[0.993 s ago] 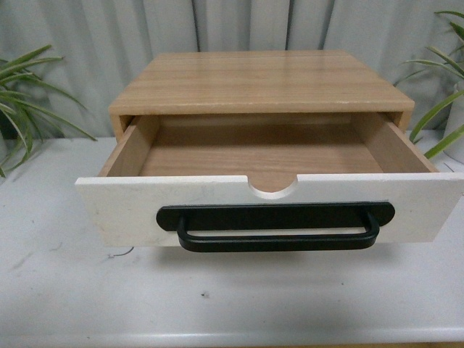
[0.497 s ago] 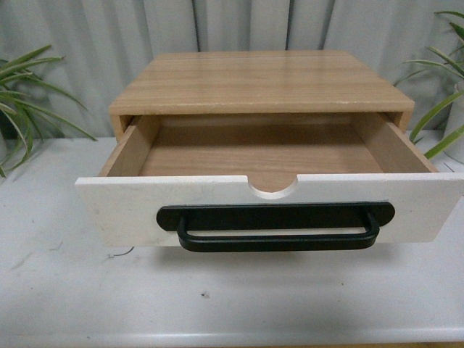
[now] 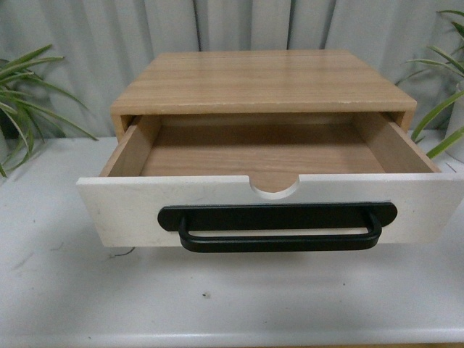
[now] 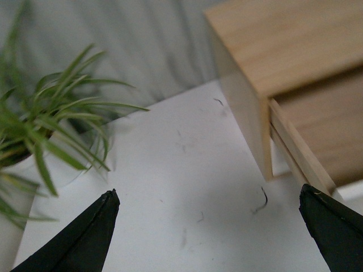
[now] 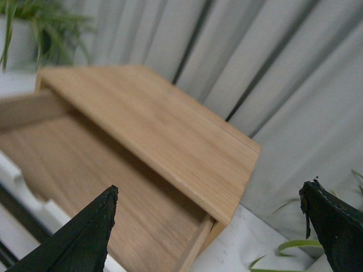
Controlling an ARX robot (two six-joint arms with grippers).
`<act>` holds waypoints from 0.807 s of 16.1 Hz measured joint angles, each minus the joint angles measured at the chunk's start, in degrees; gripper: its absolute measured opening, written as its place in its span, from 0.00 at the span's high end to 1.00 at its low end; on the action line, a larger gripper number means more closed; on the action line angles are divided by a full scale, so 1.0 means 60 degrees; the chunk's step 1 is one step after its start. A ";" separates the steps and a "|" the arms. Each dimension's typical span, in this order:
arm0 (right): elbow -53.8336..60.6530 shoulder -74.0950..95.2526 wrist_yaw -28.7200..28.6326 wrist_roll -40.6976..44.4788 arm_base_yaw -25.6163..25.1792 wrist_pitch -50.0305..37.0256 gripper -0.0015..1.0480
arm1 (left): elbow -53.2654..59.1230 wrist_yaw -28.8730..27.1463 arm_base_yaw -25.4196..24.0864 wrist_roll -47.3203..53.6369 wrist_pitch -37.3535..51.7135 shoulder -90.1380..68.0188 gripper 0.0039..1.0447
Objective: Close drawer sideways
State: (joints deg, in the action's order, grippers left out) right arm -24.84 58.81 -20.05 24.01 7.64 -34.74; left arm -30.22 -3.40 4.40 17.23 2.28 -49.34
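The drawer (image 3: 130,206) stands pulled far out of a light wood cabinet (image 3: 261,80) in the front view. Its white front panel carries a long black bar handle (image 3: 279,228) and a semicircular notch (image 3: 274,187); the inside is empty. Neither gripper shows in the front view. My left gripper (image 4: 210,226) is open above the white table, beside the cabinet's left side (image 4: 244,113) and the drawer's wood side (image 4: 298,153). My right gripper (image 5: 210,226) is open and empty in front of the cabinet's right end.
Potted plants stand at the left (image 3: 22,101) and right (image 3: 442,101) of the cabinet on the white table (image 3: 217,297). A grey curtain (image 3: 94,43) hangs behind. The left plant (image 4: 51,119) is close to my left gripper.
The whole view has shifted very slightly to the right and down; the drawer stays open just as far.
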 joint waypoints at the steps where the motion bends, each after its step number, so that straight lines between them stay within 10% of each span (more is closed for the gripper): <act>1: -0.0444 0.0561 -0.0463 0.1486 0.0029 0.0652 0.06 | -0.0689 0.0718 0.0062 0.1705 -0.0780 -0.0718 0.06; 5: -0.2594 0.1923 -0.1563 0.9267 -0.0087 0.5399 0.06 | -0.3187 0.1730 0.0823 0.6808 -0.4561 -0.2310 0.06; 7: -0.3730 0.3326 -0.0470 1.1774 -0.0087 0.7231 0.06 | -0.3756 0.1264 0.1636 0.7734 -0.4801 -0.3559 0.06; 13: -0.4331 0.4036 0.0146 1.1606 0.0248 0.7410 0.06 | -0.3960 0.0984 0.1967 0.7799 -0.4116 -0.4408 0.06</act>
State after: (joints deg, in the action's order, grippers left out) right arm -50.83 83.02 -19.18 93.65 9.13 9.72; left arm -53.98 2.50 16.21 64.03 -22.41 -75.79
